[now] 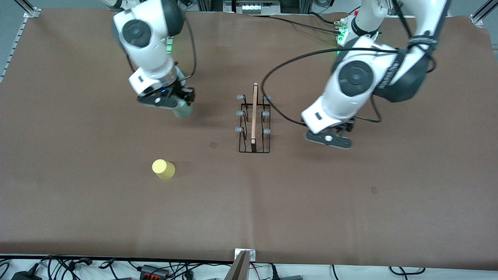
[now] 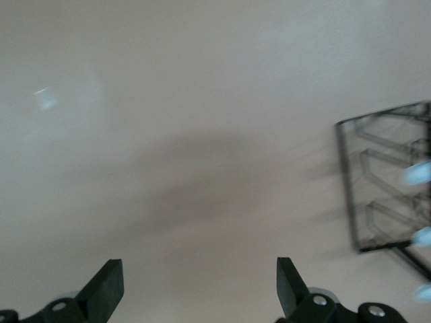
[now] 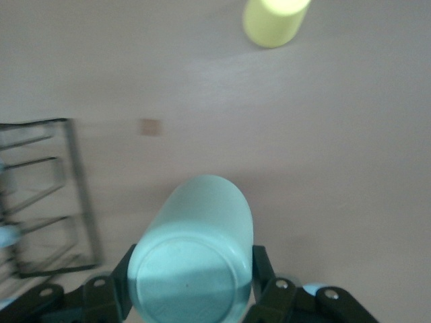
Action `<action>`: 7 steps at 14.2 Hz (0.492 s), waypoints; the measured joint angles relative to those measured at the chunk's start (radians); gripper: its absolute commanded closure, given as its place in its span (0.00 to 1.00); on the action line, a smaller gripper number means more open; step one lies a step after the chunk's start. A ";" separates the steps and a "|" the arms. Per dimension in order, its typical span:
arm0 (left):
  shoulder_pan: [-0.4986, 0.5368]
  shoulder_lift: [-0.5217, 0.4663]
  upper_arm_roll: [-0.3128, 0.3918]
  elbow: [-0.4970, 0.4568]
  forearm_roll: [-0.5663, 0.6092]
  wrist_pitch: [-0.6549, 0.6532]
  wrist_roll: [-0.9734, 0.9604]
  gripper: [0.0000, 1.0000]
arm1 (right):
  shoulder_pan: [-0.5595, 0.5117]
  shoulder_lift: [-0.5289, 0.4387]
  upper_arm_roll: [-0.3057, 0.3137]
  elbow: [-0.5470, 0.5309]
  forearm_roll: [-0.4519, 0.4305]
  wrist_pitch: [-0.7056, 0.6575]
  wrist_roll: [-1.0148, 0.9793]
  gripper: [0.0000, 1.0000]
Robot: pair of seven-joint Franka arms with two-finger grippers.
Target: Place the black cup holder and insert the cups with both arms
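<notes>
Six grey-tipped pegs line the thin black wire cup holder (image 1: pixel 254 123) mid-table; left gripper (image 2: pixel 200 282) hovers beside it, fingers spread, while right gripper (image 3: pixel 190 279) clutches a pale green plastic cup (image 3: pixel 192 252).

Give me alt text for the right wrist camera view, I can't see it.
The right end effector is shut on a pale green cup, held over the brown table with its flat base facing the camera. A yellow cup stands on the table, and part of the black cup holder shows at the picture's edge.
</notes>
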 measured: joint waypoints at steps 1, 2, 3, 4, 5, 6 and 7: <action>0.038 -0.017 -0.001 -0.004 0.000 -0.026 0.035 0.00 | 0.027 0.016 0.037 0.035 0.000 0.000 0.120 0.96; 0.069 -0.036 -0.001 -0.014 0.000 -0.041 0.062 0.00 | 0.063 0.042 0.057 0.075 -0.001 0.000 0.221 0.96; 0.094 -0.061 -0.002 -0.030 0.000 -0.052 0.081 0.00 | 0.101 0.076 0.064 0.118 -0.003 0.000 0.307 0.96; 0.118 -0.089 -0.003 -0.047 0.000 -0.063 0.104 0.00 | 0.132 0.110 0.065 0.157 -0.014 0.000 0.373 0.96; 0.142 -0.117 -0.003 -0.058 0.000 -0.078 0.140 0.00 | 0.151 0.141 0.066 0.185 -0.035 0.002 0.422 0.96; 0.171 -0.144 -0.003 -0.062 0.000 -0.100 0.189 0.00 | 0.163 0.169 0.066 0.203 -0.059 0.009 0.454 0.96; 0.203 -0.170 -0.003 -0.062 0.000 -0.118 0.240 0.00 | 0.168 0.192 0.066 0.212 -0.081 0.018 0.468 0.96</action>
